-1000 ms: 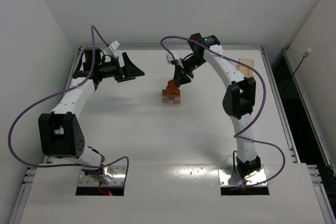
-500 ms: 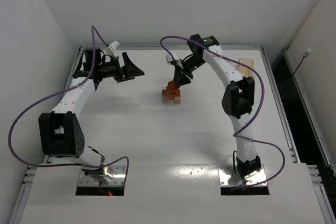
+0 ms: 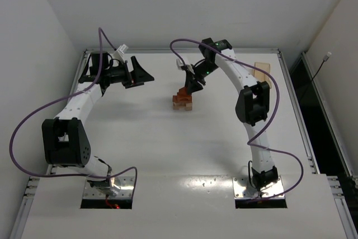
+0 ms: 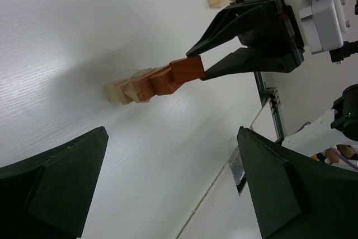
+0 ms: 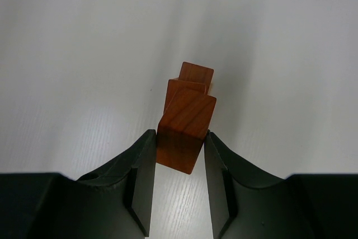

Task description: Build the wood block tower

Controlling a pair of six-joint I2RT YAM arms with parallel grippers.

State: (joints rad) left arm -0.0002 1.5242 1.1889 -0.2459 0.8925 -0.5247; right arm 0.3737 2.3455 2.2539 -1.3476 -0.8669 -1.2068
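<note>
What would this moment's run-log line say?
right gripper: shut on reddish-brown block at top of wood block tower | left gripper: open, empty, aside

— What is the desk (image 3: 145,144) like?
— White and matte, with a metal rim (image 3: 184,51) along its far edge.
— And around it?
— Plain white back wall (image 3: 184,4), left wall (image 3: 28,48), right wall (image 3: 338,20). A dark gap (image 3: 316,104) runs beside the desk's right edge, and a thin cable (image 3: 320,68) drops into it.
</note>
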